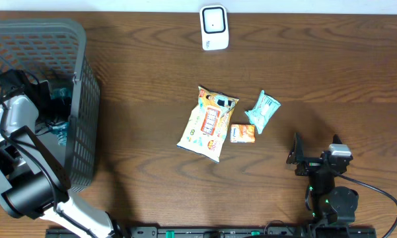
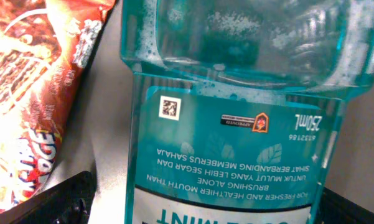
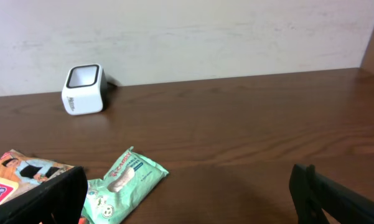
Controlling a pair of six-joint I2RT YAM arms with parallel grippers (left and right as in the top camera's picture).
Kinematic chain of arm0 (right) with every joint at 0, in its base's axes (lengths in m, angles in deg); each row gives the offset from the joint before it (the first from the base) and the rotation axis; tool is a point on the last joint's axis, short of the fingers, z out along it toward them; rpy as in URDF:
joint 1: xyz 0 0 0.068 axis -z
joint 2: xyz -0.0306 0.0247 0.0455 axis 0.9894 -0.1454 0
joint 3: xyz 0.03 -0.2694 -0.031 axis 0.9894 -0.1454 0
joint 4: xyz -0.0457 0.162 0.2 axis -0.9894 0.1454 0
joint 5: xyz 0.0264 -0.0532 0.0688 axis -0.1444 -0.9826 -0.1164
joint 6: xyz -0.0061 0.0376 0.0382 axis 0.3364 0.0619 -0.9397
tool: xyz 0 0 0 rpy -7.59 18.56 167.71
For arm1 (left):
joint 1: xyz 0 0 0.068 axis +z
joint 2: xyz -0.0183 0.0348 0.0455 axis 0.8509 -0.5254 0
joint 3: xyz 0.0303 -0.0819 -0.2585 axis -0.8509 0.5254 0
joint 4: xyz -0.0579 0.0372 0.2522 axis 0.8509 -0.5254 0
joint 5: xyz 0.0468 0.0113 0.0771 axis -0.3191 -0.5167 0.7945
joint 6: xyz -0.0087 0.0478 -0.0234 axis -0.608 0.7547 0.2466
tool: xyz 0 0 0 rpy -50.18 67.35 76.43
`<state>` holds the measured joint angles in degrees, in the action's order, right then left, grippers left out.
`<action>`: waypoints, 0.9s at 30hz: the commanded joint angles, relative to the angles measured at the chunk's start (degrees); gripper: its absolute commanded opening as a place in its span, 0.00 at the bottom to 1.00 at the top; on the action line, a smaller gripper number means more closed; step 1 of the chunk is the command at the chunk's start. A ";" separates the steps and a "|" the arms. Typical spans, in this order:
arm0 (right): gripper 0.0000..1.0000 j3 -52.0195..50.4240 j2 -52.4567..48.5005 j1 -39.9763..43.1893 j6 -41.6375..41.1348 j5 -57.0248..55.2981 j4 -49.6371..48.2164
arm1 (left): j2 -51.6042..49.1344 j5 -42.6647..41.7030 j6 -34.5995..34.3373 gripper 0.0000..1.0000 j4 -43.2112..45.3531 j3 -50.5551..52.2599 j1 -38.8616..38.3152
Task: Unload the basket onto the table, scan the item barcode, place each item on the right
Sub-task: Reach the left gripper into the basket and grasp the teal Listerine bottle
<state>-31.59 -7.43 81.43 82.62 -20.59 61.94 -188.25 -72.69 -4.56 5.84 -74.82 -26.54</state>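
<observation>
**Fetch step: left claw astride the mouthwash bottle, nothing lifted yet**

Far to the left of the scanner (image 1: 214,28), and closer to the robot than it, stands the basket (image 1: 79,99), with the left arm reaching down inside. The left gripper (image 2: 205,210) is released. Its jaws stand wide on either side of the teal mouthwash bottle (image 2: 236,155), and a gap shows on the left side, so nothing is grasped. The bottle lies in the basket beside a red snack bag (image 2: 31,93). Its label faces the wrist camera and carries a small square code (image 2: 168,108); no striped barcode shows on this face.

Straight out from the scanner toward the robot lie a yellow snack bag (image 1: 208,122), an orange pack (image 1: 242,133) just beside it, and a green packet (image 1: 262,110) just right of that. Further right of the scanner, near the robot's edge of the table, the right gripper (image 1: 304,158) hangs released and empty.

The step in hand looks like the pick — taking an item out of the basket. The next move likely calls for closing on the bottle's sides and lifting it clear of the basket wall. It then has to travel right to the scanner and be turned so a coded face meets the window. The bottle looks smooth and holds liquid, so a firm, level hold seems wise.
</observation>
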 commanded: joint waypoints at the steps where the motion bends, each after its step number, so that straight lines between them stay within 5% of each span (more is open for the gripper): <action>1: 0.99 -0.07 0.35 1.07 0.55 0.11 0.17 | -4.24 2.21 -2.82 0.98 -1.97 4.11 -0.26; 12: 0.99 -0.07 0.35 1.07 0.52 0.11 0.17 | -8.39 8.17 -2.23 0.95 -3.21 4.15 -5.86; 22: 0.99 -0.07 0.35 1.07 0.55 0.11 0.17 | -10.56 8.44 -3.72 0.64 -3.39 4.15 -5.97; 27: 0.99 -0.07 0.35 1.07 0.55 0.11 0.17 | -10.56 10.43 -7.48 0.59 -2.73 4.15 -5.99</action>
<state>-31.59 -7.43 81.43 82.62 -20.59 61.94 -189.87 -69.09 -9.91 4.45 -76.24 -32.20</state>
